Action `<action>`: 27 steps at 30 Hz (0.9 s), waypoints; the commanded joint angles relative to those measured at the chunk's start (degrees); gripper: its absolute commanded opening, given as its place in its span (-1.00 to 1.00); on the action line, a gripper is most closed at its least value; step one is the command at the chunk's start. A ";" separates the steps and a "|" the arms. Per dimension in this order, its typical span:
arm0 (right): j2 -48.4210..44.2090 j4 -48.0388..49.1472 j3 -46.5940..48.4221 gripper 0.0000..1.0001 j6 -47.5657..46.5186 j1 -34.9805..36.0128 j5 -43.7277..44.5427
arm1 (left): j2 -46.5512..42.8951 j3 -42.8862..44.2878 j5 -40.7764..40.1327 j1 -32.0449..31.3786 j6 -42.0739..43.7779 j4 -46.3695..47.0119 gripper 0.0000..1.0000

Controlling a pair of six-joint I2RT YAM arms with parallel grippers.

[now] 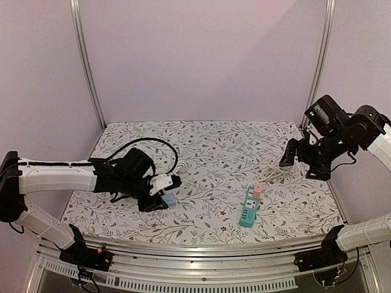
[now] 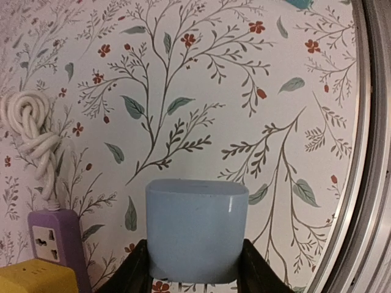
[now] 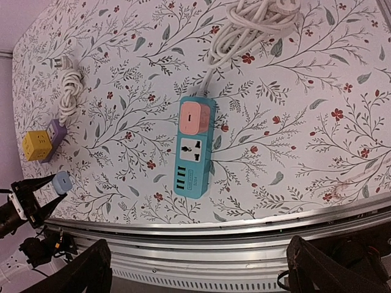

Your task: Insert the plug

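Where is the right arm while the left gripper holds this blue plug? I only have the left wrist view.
Observer: The right gripper is open and raised at the right side, near a coiled white cord.
Operator: Is there any free socket besides the purple strip?
Observer: Yes. A teal power strip lies near the front edge. A pink adapter fills the socket at its cord end, and the next socket is empty.
Operator: Is my plug close to it?
Observer: No. The left gripper holds the blue plug low, well to the left of that strip.

Left tool (image 1: 165,196) clamped low; right tool (image 1: 303,163) raised, spread wide.
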 commanded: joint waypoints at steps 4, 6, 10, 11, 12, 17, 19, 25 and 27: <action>0.34 -1.62 0.45 0.97 0.83 -0.15 -4.55 | -3.22 5.33 0.62 0.26 -10.57 1.09 -1.00; -0.01 1.10 0.09 0.97 0.95 -0.14 -6.22 | -3.60 6.13 1.45 -0.45 -14.17 2.91 -1.00; -0.84 7.45 -0.87 0.97 1.72 -0.05 -10.36 | -3.68 7.52 2.44 -2.71 -19.75 8.00 -1.00; -1.04 9.34 -1.19 0.97 2.01 -0.03 -11.61 | -3.44 7.99 2.70 -3.17 -20.26 9.30 -1.00; -1.14 11.03 -1.60 0.97 2.23 -0.03 -12.91 | -3.17 8.62 3.01 -3.63 -21.79 10.39 -1.00; -0.98 18.88 -3.84 0.97 4.18 0.42 -19.51 | 0.48 14.04 4.79 -6.11 -22.57 12.33 -1.00; -0.56 21.93 -4.76 0.97 4.93 0.66 -22.34 | 2.42 16.54 5.31 -7.12 -22.21 12.31 -1.00; 3.03 25.04 -3.72 0.93 5.95 1.94 -27.02 | 8.63 24.78 8.42 -9.23 -22.86 12.06 -1.00; 4.24 25.18 -3.24 0.91 5.90 2.18 -28.19 | 10.56 27.12 8.89 -10.06 -23.02 12.12 -1.00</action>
